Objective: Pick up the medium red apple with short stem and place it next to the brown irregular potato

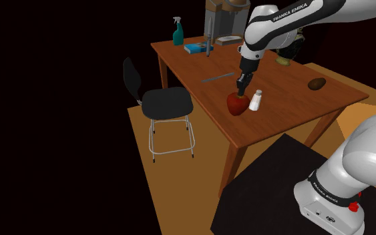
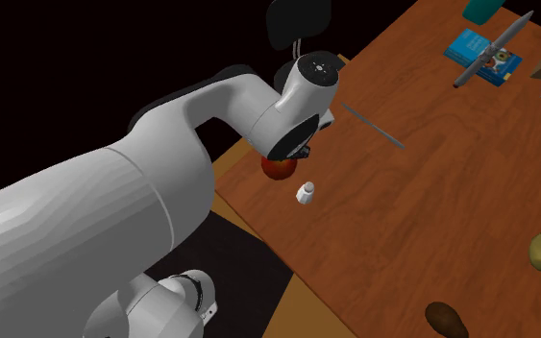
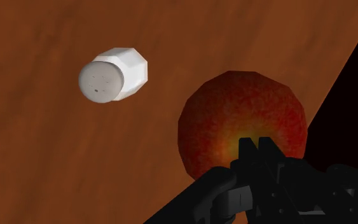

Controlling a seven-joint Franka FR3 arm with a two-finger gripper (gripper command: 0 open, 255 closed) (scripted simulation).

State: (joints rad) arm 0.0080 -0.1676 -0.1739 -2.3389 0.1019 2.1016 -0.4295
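Now the white arm (image 1: 280,23) reaches over the surface (image 1: 293,113) and bends down, its wrist pointing the gripper (image 1: 242,85) at the red apple (image 1: 236,104) from just above. The gripper is narrow, its fingers closed on the apple's short stem. The apple sits just beside the white shaker (image 1: 256,101), and the brown potato (image 1: 316,83) lies well apart from that shaker.

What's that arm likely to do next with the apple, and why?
Probably lift the red apple and carry it toward the brown potato: the gripper is closed on the apple's stem, the apple seems to rest on the table by the white shaker, and the brown potato lies well away.
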